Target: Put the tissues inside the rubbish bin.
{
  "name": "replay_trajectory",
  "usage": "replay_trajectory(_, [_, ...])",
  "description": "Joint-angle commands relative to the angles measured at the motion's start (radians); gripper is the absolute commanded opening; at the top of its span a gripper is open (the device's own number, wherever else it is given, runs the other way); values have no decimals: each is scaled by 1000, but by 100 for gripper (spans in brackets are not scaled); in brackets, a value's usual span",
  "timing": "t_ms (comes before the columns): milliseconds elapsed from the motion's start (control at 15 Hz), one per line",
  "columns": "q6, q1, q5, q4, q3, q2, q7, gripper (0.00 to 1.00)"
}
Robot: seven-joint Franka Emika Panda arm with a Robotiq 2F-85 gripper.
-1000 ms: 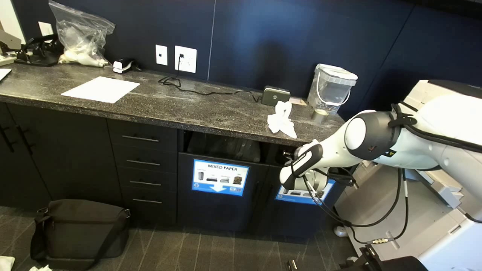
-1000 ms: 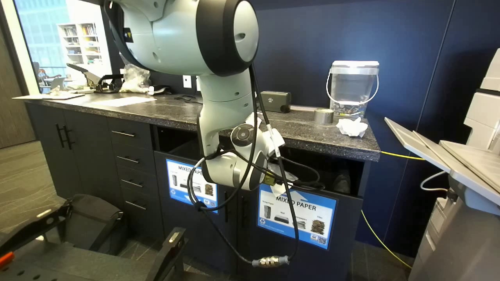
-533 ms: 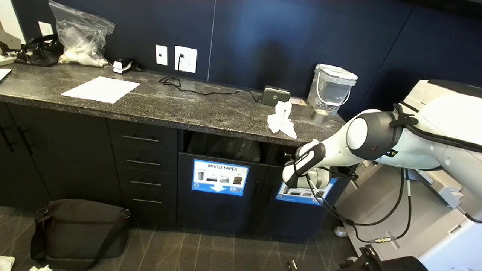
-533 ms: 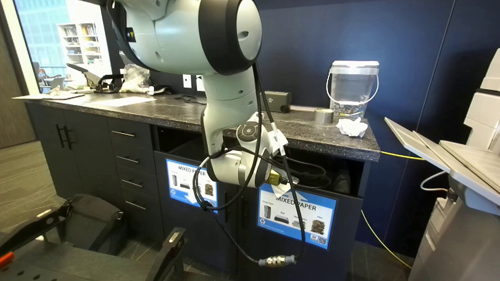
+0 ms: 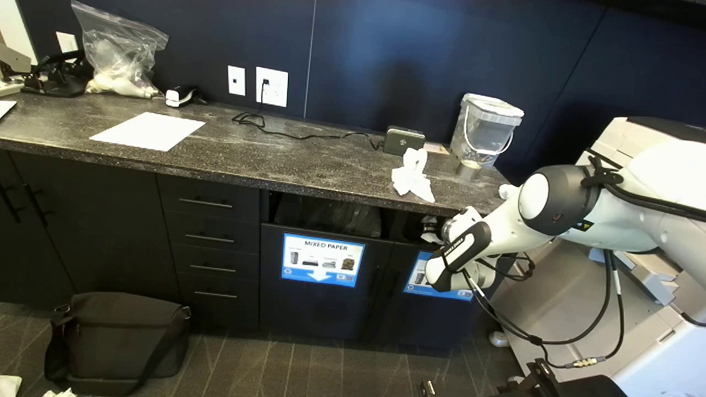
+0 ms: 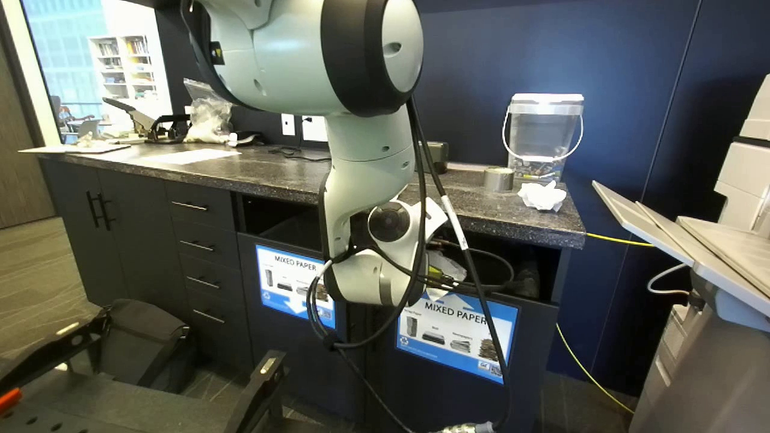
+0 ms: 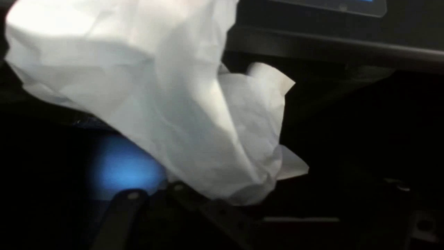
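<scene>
This place looks to be an office: the dark cabinets (image 5: 209, 253) carry "MIXED PAPER" signs (image 5: 322, 259), beside them stands a big machine (image 6: 704, 367), similar to a printer, and in the background there is a white shelf (image 6: 121, 63) with books (image 6: 108, 49).

Tissue clumps (image 7: 156, 104): three – one right by end effector (image 5: 429, 225), two higher, on bench (image 5: 309, 157). Higher than end effector, also on bench: one see-through bucket (image 5: 485, 129), one tape roll (image 6: 498, 180), one small dark box (image 5: 403, 142). Lower than end effector: two MIXED PAPER signs (image 6: 448, 329), one black bag (image 5: 118, 347) on floor (image 5: 309, 364). Well apart from end effector: one clear plastic bag (image 5: 121, 58), four drawers (image 5: 209, 251), three white wall plates (image 5: 236, 82).
</scene>
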Motion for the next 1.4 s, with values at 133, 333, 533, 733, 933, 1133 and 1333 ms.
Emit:
replay_trajectory(133, [211, -33, -103, -86, -29, -24, 51, 100])
replay_trajectory(333, [249, -33, -124, -63, -36, -6, 90, 100])
replay_trajectory(533, [226, -18, -129, -78, -45, -24, 107, 100])
replay_trajectory(733, [163, -14, -107, -173, -30, -100, 82, 100])
replay_trajectory(933, [113, 5, -61, -275, -39, -192, 66, 100])
replay_trajectory(1133, [-8, 48, 38, -411, -72, -323, 44, 100])
replay_trajectory(1333, [-203, 100, 120, -514, -105, -446, 3, 100])
